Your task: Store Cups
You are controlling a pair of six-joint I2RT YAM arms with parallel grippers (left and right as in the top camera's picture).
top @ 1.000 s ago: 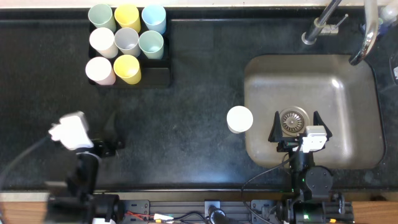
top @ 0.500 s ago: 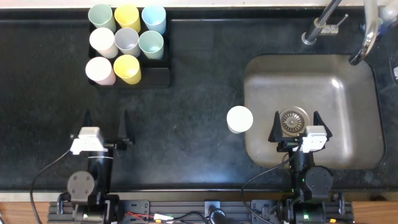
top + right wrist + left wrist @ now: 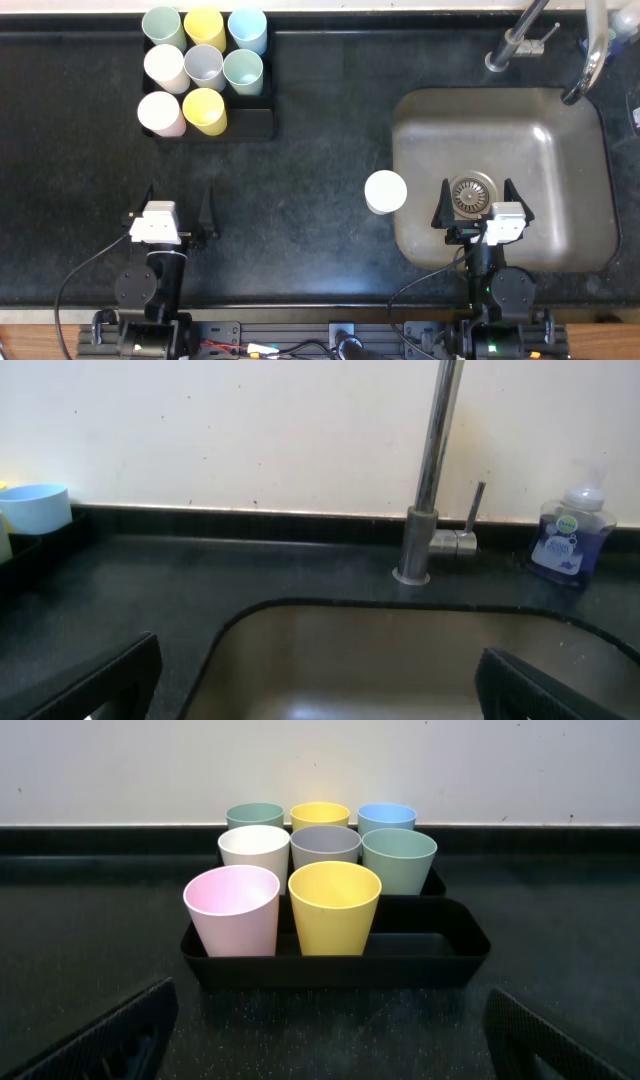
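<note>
A black tray at the back left holds several cups in pastel colours; its front right compartment stands bare. The pink cup and a yellow cup fill the front row. One white cup stands alone on the dark counter, just left of the sink. My left gripper is open near the front edge, facing the tray from a distance with nothing between its fingers. My right gripper hangs open over the sink, to the right of the white cup.
The steel sink takes up the right side, with a drain under my right gripper. A tap and a soap bottle stand behind it. A wide stretch of dark counter lies between tray and sink.
My left arm has swung from a turned pose at the far left to a straight one, its gripper moving right and now facing the tray. The right arm and the white cup have not moved.
</note>
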